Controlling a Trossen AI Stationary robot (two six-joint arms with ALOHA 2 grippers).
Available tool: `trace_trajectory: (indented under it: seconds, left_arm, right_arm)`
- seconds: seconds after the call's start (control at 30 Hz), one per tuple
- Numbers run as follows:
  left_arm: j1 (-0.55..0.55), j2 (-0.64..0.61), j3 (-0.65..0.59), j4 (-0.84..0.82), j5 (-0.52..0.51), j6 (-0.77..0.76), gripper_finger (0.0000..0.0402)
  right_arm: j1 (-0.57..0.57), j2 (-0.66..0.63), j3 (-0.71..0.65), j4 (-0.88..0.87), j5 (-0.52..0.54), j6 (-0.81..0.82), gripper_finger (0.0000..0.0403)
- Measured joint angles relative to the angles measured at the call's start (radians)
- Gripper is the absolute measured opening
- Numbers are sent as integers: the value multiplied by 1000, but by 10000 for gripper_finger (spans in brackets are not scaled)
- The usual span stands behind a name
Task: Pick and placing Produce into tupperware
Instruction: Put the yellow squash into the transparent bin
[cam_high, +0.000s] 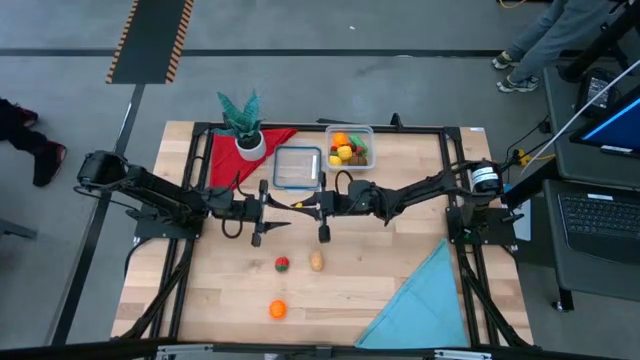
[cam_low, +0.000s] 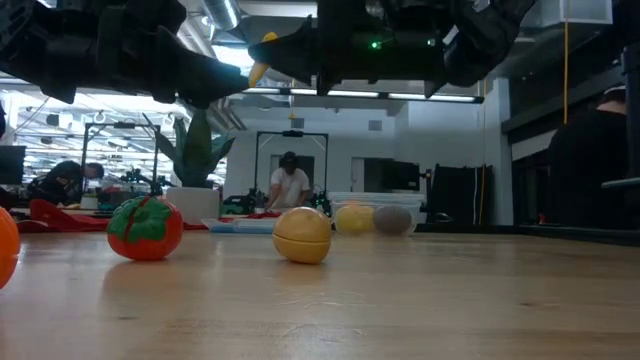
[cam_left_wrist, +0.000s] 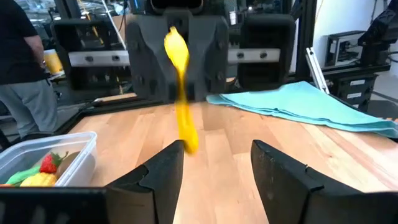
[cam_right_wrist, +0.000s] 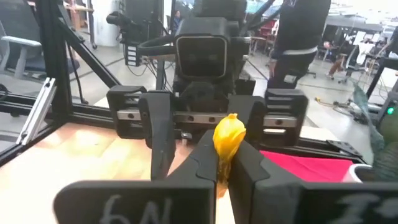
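A yellow banana-shaped piece of produce (cam_high: 297, 204) hangs in the air between my two grippers, above the table's middle. My right gripper (cam_right_wrist: 224, 165) is shut on it. My left gripper (cam_left_wrist: 217, 162) faces it from the table's left, open. The piece's free end (cam_left_wrist: 188, 144) sits between the left fingers, close to one of them; whether it touches, I cannot tell. The tupperware (cam_high: 365, 133) stands at the far edge with several pieces inside. A red-green tomato (cam_high: 282, 264), a tan piece (cam_high: 316, 262) and an orange (cam_high: 277, 310) rest on the table. My right gripper pinches the yellow piece between its two fingers near one end (cam_right_wrist: 229, 134), which sticks out above the fingertips. The fingers come level from the table's right. The piece is lifted clear of the table and reaches toward the left gripper.
A flat clear lid with a blue rim (cam_high: 297, 167) lies beside the tupperware. A potted plant (cam_high: 243, 125) stands on a red cloth (cam_high: 225, 155) at the far left. A blue cloth (cam_high: 420, 300) covers the near right corner. People stand beyond the table.
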Motion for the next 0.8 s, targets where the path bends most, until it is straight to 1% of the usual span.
trace_trajectory:
  seconds: [0.2, 0.37, 0.47, 0.63, 0.8]
  left_arm:
    - [-3, -39, 0, -12, 1, -16, 177]
    - [-3, -43, 0, -29, 1, -18, 177]
    - [-3, -42, 0, -56, 0, -21, 177]
    - [-2, -42, 0, -54, 0, -22, 177]
    - [-2, -42, 0, -55, 0, -26, 177]
  right_arm:
    - [-17, -67, 0, -107, 0, 7, 17]
    - [-42, -106, 0, -205, 1, 26, 16]
    - [-50, -106, 0, -194, 1, 53, 16]
    - [-73, -106, 0, -185, 1, 107, 16]
    - [-75, -106, 0, -175, 1, 79, 18]
